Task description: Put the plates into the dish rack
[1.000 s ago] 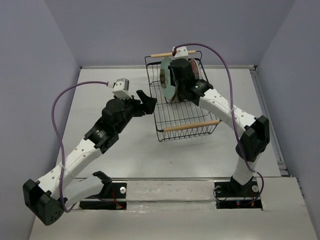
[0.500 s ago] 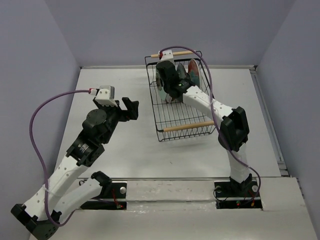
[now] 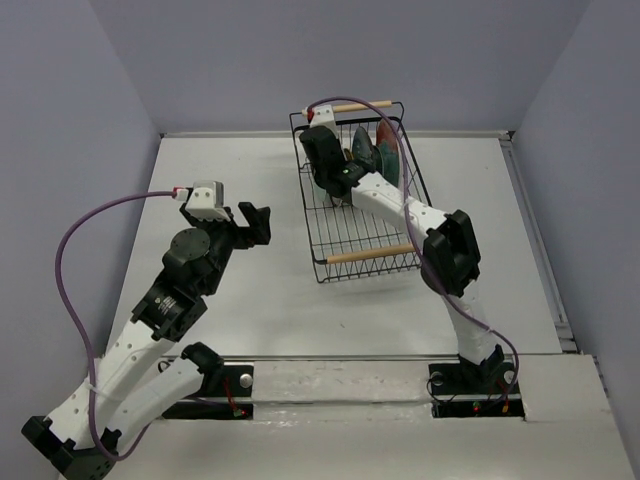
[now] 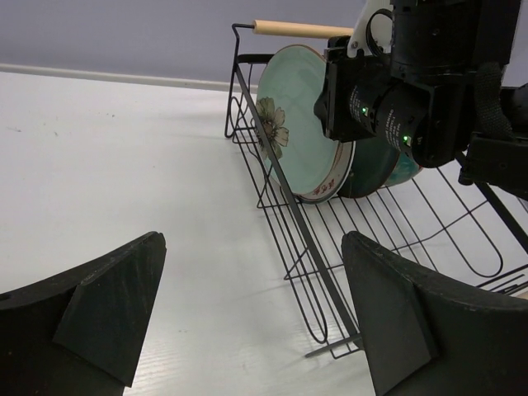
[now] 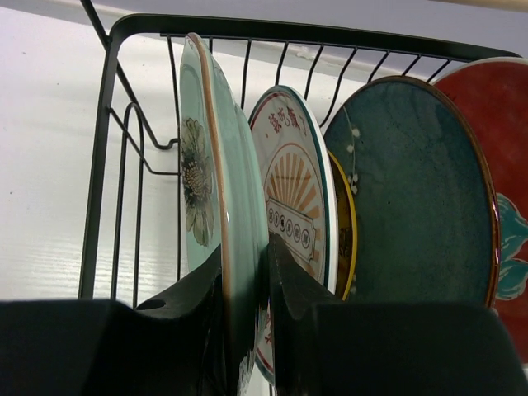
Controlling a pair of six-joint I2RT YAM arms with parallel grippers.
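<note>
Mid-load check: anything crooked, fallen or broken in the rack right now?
Nothing stands out. The plates stand on edge in a row inside the dish rack, with no damage visible. The right claw is shut on the pale mint green plate at the row's end; the left claw is open, outside the rack.
</note>
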